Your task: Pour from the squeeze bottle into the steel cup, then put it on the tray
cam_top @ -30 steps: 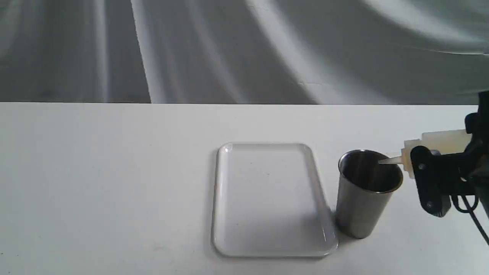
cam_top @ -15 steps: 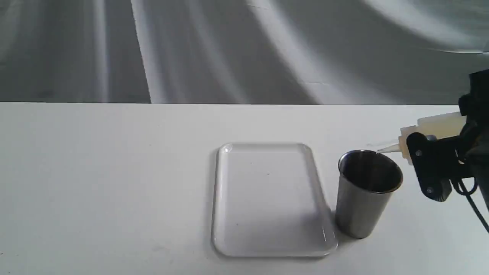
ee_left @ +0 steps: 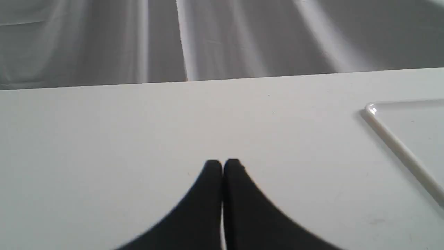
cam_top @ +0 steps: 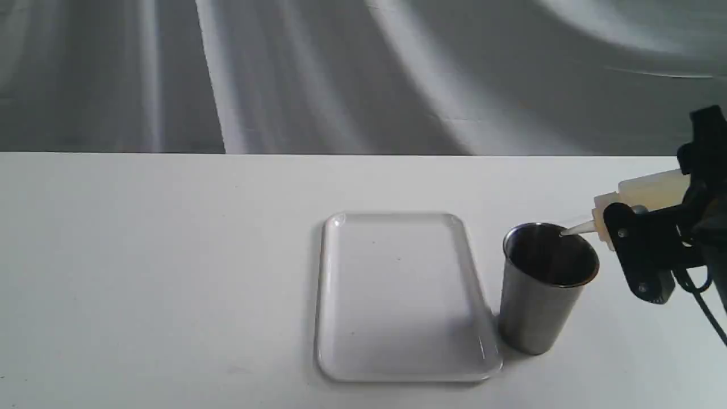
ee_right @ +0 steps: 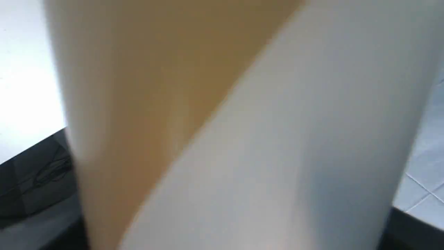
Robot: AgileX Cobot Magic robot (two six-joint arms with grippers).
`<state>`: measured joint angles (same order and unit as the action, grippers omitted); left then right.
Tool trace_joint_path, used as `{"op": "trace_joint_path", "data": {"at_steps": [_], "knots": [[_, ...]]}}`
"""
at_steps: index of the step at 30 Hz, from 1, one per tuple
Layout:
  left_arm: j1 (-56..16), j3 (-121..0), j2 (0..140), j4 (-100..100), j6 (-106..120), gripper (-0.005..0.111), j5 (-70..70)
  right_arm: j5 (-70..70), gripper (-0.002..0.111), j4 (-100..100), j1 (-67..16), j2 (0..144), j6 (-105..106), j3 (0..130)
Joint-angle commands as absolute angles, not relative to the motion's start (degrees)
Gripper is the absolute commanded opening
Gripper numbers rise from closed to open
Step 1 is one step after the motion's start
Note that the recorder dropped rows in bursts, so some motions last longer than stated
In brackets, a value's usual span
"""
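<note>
Leaning squeeze bottle (cam_top: 647, 191), nozzle (cam_top: 577, 228) over steel cup (cam_top: 539, 307)

a lab-like test bench: white table (cam_top: 170, 255) before a draped grey backdrop (cam_top: 341, 74).

Soft, even light; the squeeze bottle (ee_right: 242, 139) looms blurred close-up.

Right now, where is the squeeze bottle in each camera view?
Exterior: squeeze bottle at far right, tilted, nozzle over the steel cup.
Left wrist: not in it.
Right wrist: fills the picture, blurred, amber liquid inside.
Shared landmark: the tray, seen in exterior and left wrist views.
</note>
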<state>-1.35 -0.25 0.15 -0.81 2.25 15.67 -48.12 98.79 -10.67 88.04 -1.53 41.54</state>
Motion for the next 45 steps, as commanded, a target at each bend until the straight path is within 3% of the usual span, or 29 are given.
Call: {"op": "trace_joint_path", "data": {"at_steps": [1, 45], "knots": [[-1.3, 0.0, 0.0, -0.9, 2.0, 0.0, 15.2, -48.9, 0.0, 99.9, -10.9, 87.6, -1.7, 42.1], [-1.3, 0.0, 0.0, -0.9, 2.1, 0.0, 15.2, -44.2, 0.0, 92.2, -9.2, 87.6, -18.4, 42.1]]}}
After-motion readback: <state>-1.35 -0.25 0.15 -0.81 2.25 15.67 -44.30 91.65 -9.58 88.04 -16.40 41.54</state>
